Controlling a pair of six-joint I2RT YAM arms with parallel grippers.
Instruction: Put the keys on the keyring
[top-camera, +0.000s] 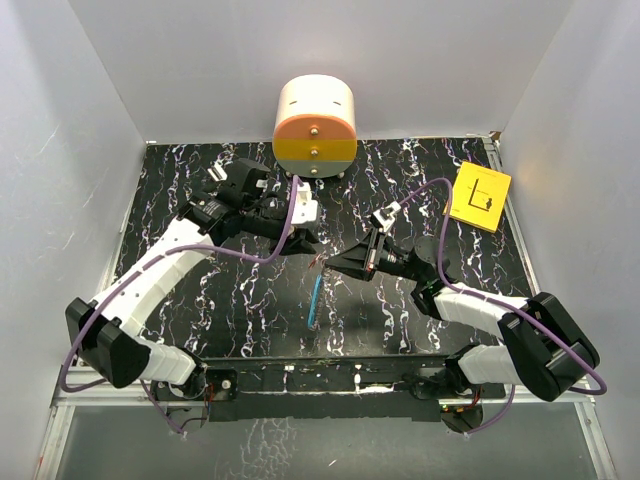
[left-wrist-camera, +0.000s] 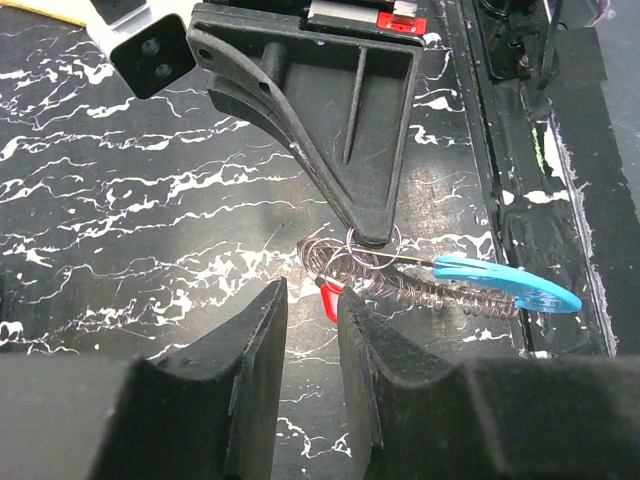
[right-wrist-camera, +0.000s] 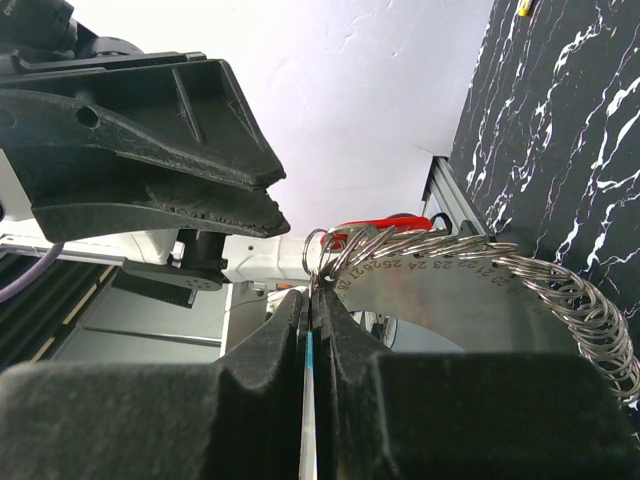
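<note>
Keyring (left-wrist-camera: 400, 283) station, by size: black marbled table (top-camera: 200, 290); right gripper (right-wrist-camera: 312, 305), reaching in from 3 o'clock, fingers pressed together on the keyring; left gripper (right-wrist-camera: 275, 203), at 11 o'clock of it, fingers slightly spread, gripping nothing. Keyring itself (white ribbed coil plus blue band (left-wrist-camera: 510, 285)) is near table centre in the top view, band trailing toward 6 o'clock. Key (left-wrist-camera: 328, 300), red, tiny: at the coil's end, just beyond the left fingertips.

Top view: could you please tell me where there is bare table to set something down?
Free: front-centre, between the left arm and the keyring; back, between the drum and the yellow card. Crowded: mid-table, where left gripper and right gripper converge.
</note>
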